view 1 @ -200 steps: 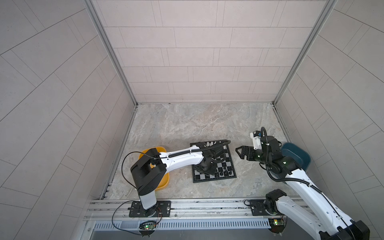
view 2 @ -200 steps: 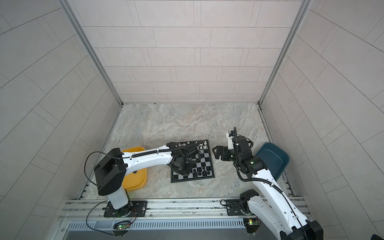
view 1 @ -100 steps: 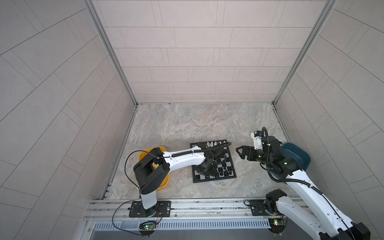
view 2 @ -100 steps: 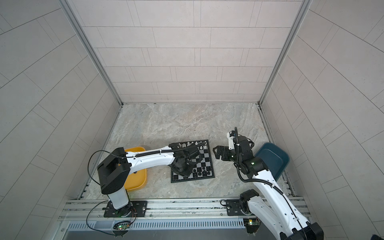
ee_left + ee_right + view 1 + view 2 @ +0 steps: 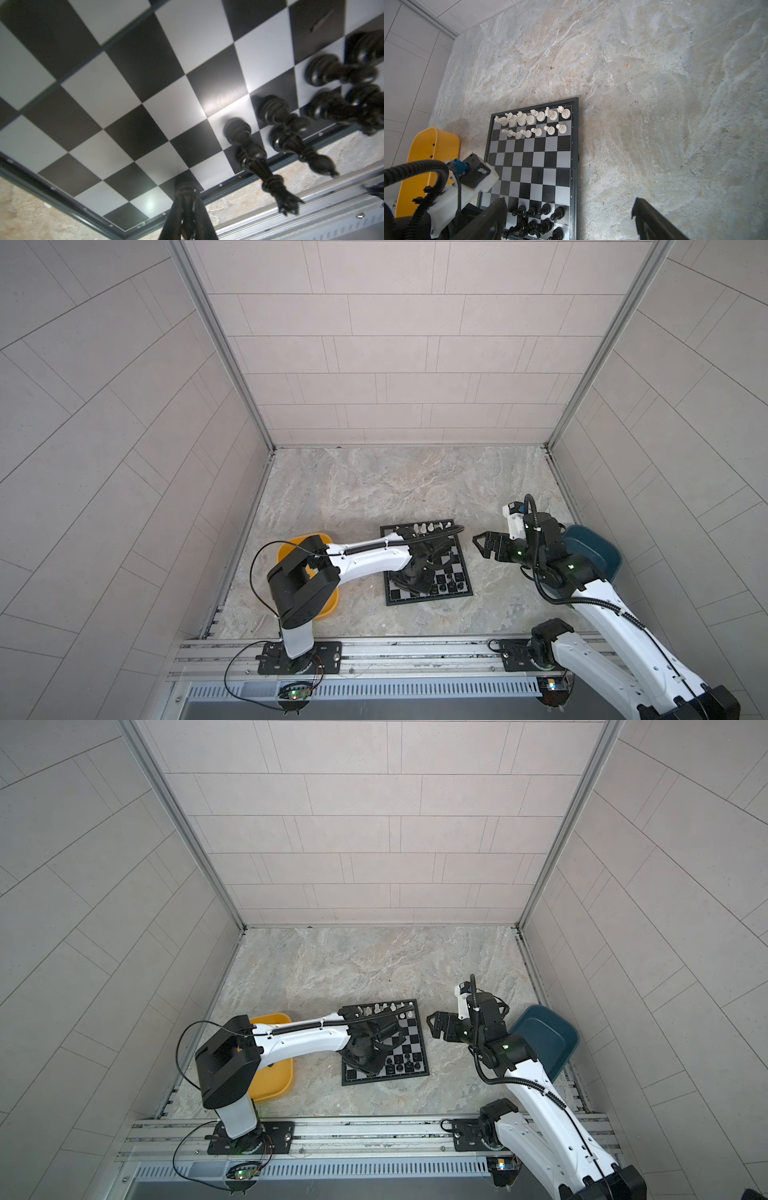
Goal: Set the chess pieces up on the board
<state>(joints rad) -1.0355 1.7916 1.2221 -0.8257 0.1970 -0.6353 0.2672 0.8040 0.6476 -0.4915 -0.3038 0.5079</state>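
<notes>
Bright, flat, even light in both top views, operator: your table point(image 5: 395, 489) point(image 5: 353, 969) shows only faint, soft-edged shadows. Watch the wall lines. They fan out straight toward ten and two o'clock, which is perspective. Your left wrist view is smeared: the board point(image 5: 99, 89) throws two white glare spots off its glossy squares, the black chess pieces point(image 5: 276, 116) blur into dark streaks, and the black chess piece point(image 5: 186, 193) closest to the lens is out of focus. Your right wrist view is crisp on the white chess pieces point(image 5: 533, 120) and dims toward its corners.
</notes>
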